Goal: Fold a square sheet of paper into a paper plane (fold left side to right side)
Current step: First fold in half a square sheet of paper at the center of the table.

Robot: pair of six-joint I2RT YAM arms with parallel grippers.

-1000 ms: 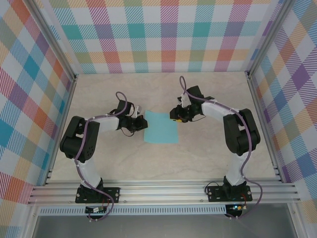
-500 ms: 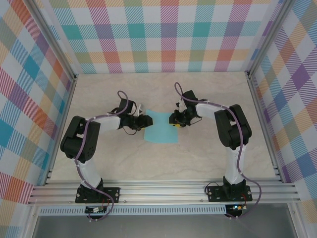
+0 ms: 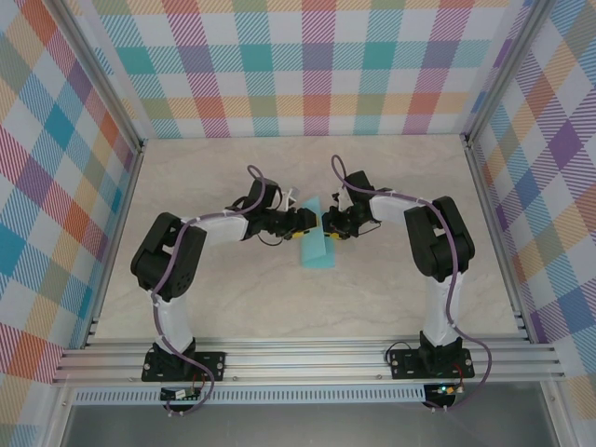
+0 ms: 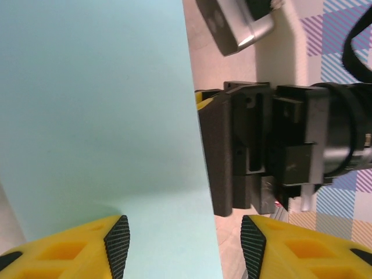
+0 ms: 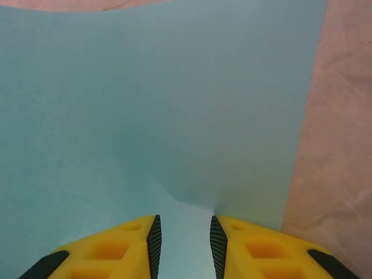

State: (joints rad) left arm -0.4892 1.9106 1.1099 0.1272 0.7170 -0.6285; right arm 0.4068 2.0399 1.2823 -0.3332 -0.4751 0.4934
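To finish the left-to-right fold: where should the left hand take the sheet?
Likely its lifted left edge, from the left: the square sheet of paper curls up there between the left hand's open fingers, while the right hand sits at its right edge.

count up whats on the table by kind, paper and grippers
square sheet of paper, turquoise: 1
grippers: 2, the left gripper and the right gripper
total: 3
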